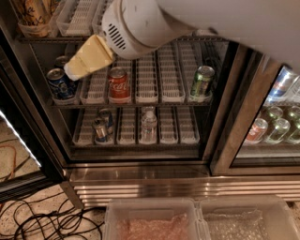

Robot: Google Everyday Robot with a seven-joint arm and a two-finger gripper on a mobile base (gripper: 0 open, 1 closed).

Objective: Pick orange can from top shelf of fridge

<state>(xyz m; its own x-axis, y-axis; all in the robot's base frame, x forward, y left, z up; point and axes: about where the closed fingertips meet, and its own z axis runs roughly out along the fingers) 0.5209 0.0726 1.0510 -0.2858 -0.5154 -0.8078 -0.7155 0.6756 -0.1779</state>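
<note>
Fridge [140,176] open ahead of you, cables [47,220] on floor at 7 o'clock. Top shelf [47,40] along upper edge. Your tool [72,71] below that shelf, just above blue can [58,83]; open or closed, cannot tell. Orange can [32,13] upright on top shelf, 11 o'clock from tool, shelf edge between. Red cola can [118,84] at tool's 4 o'clock.

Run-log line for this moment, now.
cream gripper: near blue drink can | orange-gold aluminium can: left on dark wire top shelf, not held
</note>
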